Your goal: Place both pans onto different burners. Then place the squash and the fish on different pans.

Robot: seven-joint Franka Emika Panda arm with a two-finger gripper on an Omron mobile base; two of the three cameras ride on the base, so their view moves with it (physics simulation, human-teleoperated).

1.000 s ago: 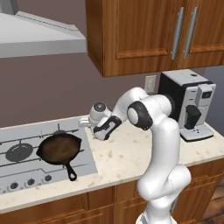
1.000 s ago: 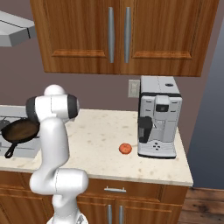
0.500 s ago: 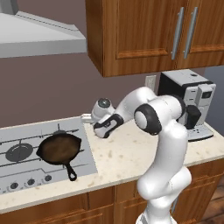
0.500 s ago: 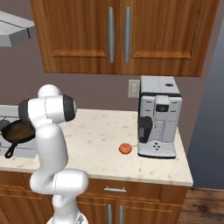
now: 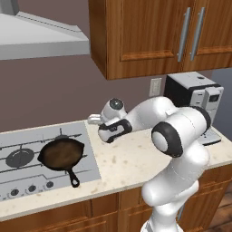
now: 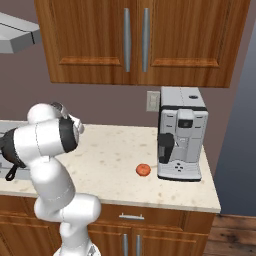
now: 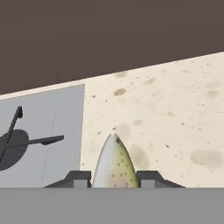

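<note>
1. Above the speckled beige counter (image 5: pixel 131 163), near the right edge of the flat silver-grey cooktop (image 5: pixel 93 158), we see the two-finger gripper (image 7: pixel 114 178) closed on the small speckled yellowish-green fish (image 7: pixel 114 166); the fish's nose points out ahead between the dark tips.
2. We find the rusty brown-black skillet with a short handle (image 5: pixel 61 154) seated on a burner at the cooktop's right side, its handle pointing toward the front edge. The skillet looks empty.
3. We note the small orange-red squash (image 6: pixel 143 170) resting on the counter just beside the silver coffee machine (image 6: pixel 181 135), well apart from the cooktop.
4. We judge the step in hand to be carrying the fish to the skillet. To do it well: hold the grip firm, travel toward the left with the fish above the skillet's rim, centre over the pan bottom, lower close before letting go so the slender body does not slide onto the grate.
5. We cannot see the second pan from these views.
</note>
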